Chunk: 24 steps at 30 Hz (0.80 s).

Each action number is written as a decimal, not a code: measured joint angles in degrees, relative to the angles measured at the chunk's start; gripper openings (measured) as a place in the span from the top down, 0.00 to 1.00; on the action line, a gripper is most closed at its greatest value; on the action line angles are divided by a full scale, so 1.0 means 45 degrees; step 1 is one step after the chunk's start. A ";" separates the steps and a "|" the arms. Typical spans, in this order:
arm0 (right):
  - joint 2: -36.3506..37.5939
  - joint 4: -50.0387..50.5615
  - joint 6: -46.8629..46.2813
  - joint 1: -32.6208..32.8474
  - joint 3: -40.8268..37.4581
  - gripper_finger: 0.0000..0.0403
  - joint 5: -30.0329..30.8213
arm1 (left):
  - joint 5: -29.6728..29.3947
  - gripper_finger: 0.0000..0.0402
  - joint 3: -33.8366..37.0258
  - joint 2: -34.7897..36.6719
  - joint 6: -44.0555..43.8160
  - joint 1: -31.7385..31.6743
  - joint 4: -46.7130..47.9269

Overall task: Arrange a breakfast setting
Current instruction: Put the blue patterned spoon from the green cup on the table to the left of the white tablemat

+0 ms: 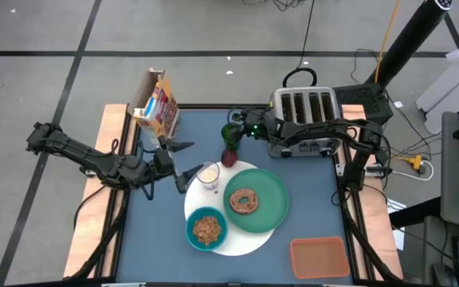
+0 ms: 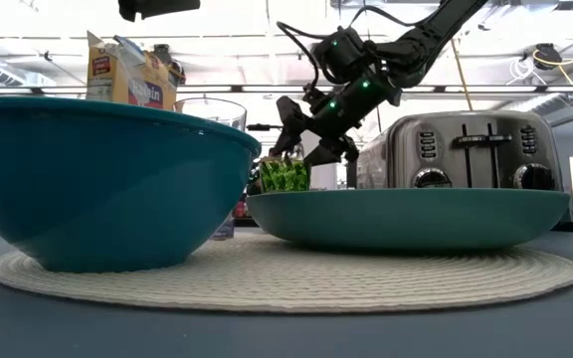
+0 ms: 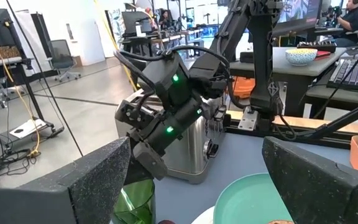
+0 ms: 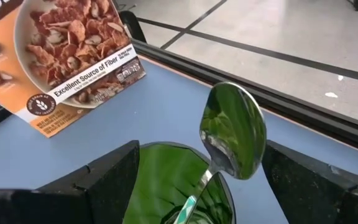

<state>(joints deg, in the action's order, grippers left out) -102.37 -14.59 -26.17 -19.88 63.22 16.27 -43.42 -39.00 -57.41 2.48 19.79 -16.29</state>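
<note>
A spoon (image 4: 232,134) stands handle-down in a green glass cup (image 4: 166,180) at the table's far middle, bowl end up and leaning on the cup's rim. My right gripper (image 4: 201,155) hovers open just above the cup (image 1: 233,134), one finger on each side of the spoon without touching it. On the white round mat (image 1: 249,243) rest a green plate (image 1: 271,209) with a bagel (image 1: 243,201), a teal bowl (image 1: 206,229) of cereal and a clear glass (image 1: 208,174). A dark-red fruit (image 1: 229,158) lies by the mat's far edge. My left gripper (image 1: 186,162) waits open and level, left of the glass.
A cereal box (image 1: 156,108) stands at the far left and a steel toaster (image 1: 305,119) at the far right, close behind my right arm. An orange tray (image 1: 319,257) lies at the near right corner. Bare blue table shows at the near left.
</note>
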 joint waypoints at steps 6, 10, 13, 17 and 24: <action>0.0000 0.0059 0.0010 0.0000 0.0000 0.23 0.0000 | 0.0001 0.07 0.0000 -0.0001 -0.0017 0.0000 0.0004; 0.0000 0.0054 -0.0019 -0.0005 0.0000 0.29 0.0005 | 0.0001 0.07 0.0000 0.0000 -0.0063 0.0000 0.0005; 0.0000 0.0056 -0.0024 -0.0005 0.0000 0.35 0.0012 | 0.0001 0.07 0.0000 0.0000 -0.0087 0.0000 0.0005; 0.0000 0.0058 -0.0026 -0.0005 0.0000 0.42 0.0080 | 0.0001 0.07 0.0000 0.0000 -0.0107 0.0000 0.0005; 0.0000 0.0041 -0.0025 -0.0005 0.0000 0.55 0.0087 | 0.0000 0.07 0.0000 0.0000 -0.0103 0.0001 0.0005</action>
<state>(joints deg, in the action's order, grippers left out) -102.37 -14.41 -26.29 -19.90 63.22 16.67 -43.42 -39.00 -57.41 2.02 19.80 -16.27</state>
